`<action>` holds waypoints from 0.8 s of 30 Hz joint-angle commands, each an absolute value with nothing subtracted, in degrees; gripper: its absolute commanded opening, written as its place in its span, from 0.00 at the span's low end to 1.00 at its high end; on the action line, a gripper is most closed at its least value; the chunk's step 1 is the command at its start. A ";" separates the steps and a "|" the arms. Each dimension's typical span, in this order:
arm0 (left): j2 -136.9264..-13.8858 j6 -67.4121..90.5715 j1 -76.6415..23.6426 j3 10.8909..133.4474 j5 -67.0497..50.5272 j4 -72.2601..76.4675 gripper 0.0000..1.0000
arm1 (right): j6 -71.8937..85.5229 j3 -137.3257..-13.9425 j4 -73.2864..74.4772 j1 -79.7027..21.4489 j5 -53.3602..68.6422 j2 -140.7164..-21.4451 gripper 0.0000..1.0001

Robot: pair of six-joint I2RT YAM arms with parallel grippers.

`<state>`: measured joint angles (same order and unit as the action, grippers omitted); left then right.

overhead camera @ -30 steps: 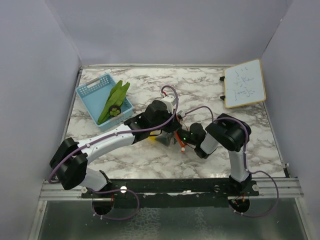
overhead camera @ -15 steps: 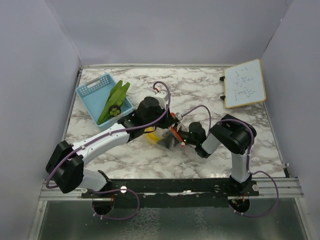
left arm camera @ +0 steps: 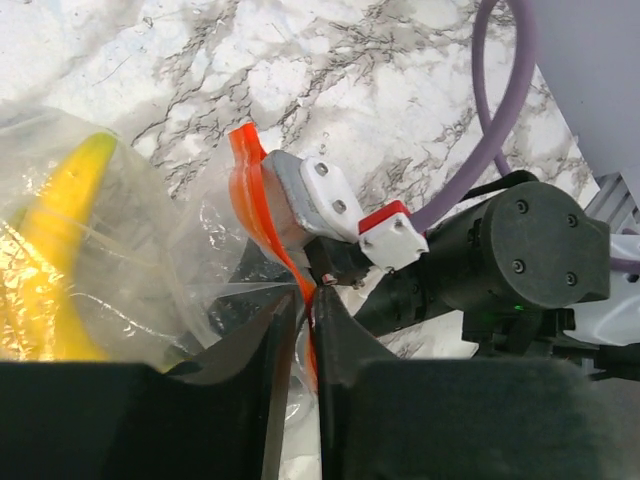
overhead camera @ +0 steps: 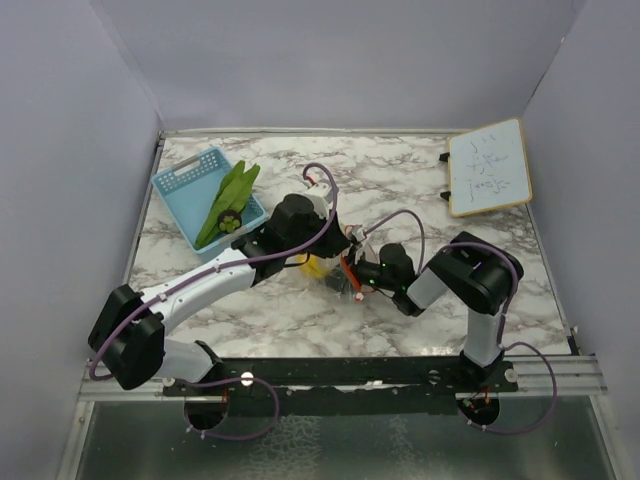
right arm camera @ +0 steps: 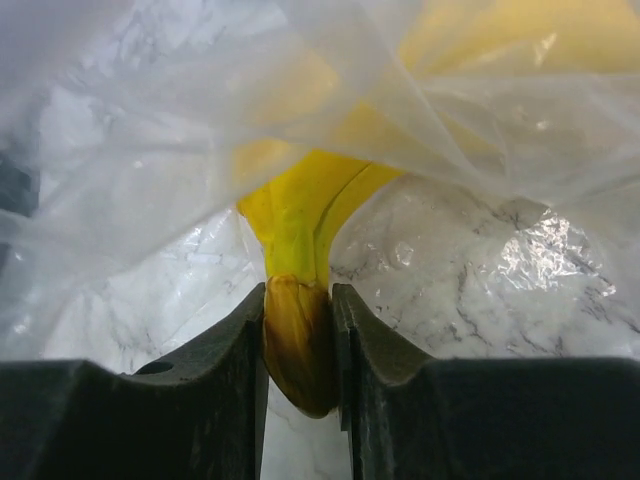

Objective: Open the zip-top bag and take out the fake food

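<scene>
The zip-top bag (overhead camera: 338, 280) lies mid-table between both arms, its orange-red zip strip (left arm camera: 250, 190) standing up. My left gripper (left arm camera: 305, 300) is at that strip with its jaws a narrow slit apart. The strip and clear film run through the slit, against the right-hand finger only. My right gripper (right arm camera: 300, 295) reaches into the bag mouth and is shut on the brown stem end of the yellow piece (right arm camera: 300, 225) of fake food, under the film (right arm camera: 150, 150). A long green leafy piece (overhead camera: 228, 198) and a small dark round piece (overhead camera: 229, 222) lie in the basket.
A light-blue mesh basket (overhead camera: 187, 182) sits at the back left. A small whiteboard (overhead camera: 487, 167) leans at the back right. Purple cables loop over both arms. Grey walls close in three sides of the marble table (overhead camera: 400, 170).
My right gripper has closed on the yellow piece. My left gripper shifted left with the strip, and its jaws have parted slightly.
</scene>
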<state>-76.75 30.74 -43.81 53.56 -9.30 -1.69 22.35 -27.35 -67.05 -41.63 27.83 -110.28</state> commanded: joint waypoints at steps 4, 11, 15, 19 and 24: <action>-73.82 30.20 -43.32 51.53 -7.15 -1.43 0.52 | 22.77 -27.01 -63.02 -42.02 26.04 -105.36 0.15; -67.76 31.70 -38.55 45.68 0.02 -0.63 0.81 | 24.22 -25.89 -64.14 -42.01 26.23 -104.60 0.14; -64.56 36.38 -35.81 39.78 4.95 1.05 0.77 | 26.57 -24.58 -67.64 -41.97 26.33 -104.02 0.14; -61.31 39.64 -35.33 32.37 4.64 6.89 0.82 | 29.12 -25.12 -69.99 -41.97 27.08 -104.24 0.14; -55.90 42.88 -35.28 23.25 3.64 14.72 0.86 | 32.30 -26.02 -74.16 -41.85 28.68 -104.64 0.13</action>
